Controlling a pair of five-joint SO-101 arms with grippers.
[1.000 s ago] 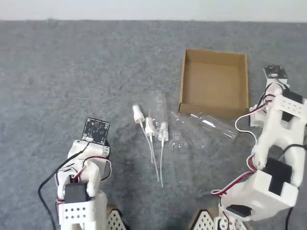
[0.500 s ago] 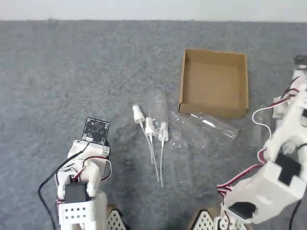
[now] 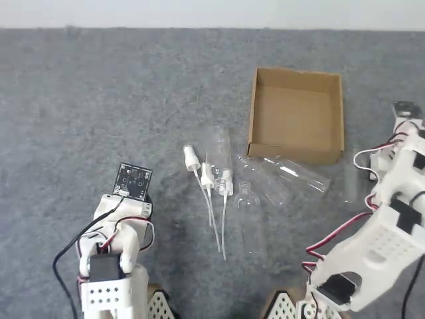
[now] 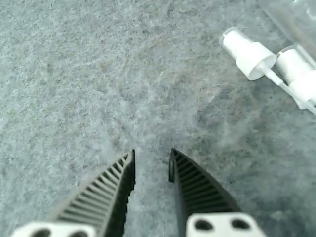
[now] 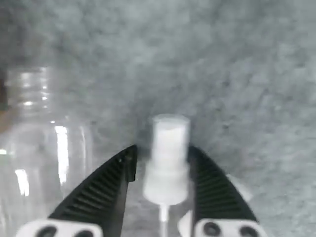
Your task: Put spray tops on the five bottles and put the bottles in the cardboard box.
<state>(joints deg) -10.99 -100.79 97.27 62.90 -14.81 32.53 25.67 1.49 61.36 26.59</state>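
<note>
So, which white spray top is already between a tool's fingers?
The white plastic spray top between the right tool's closing fingers, beside a clear plastic bottle; the other white tops lie loose on the grey carpet.

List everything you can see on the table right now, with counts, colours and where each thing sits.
Cardboard box: one, brown, open and empty, far right part of the table.
Bottles: four, clear, lying together just in front of the box.
Lone bottle: one, clear, bare threaded neck, beside the right gripper.
Loose spray tops: three, white, long tubes, lying left of the four bottles, and another by the right gripper.
Spray top about to be gripped: one, white, between the right gripper's jaws.
Carpet: one, grey, covering the table.
Left gripper: jaws open, over bare carpet near the loose spray tops.
Right gripper: jaws closing on the spray top.
</note>
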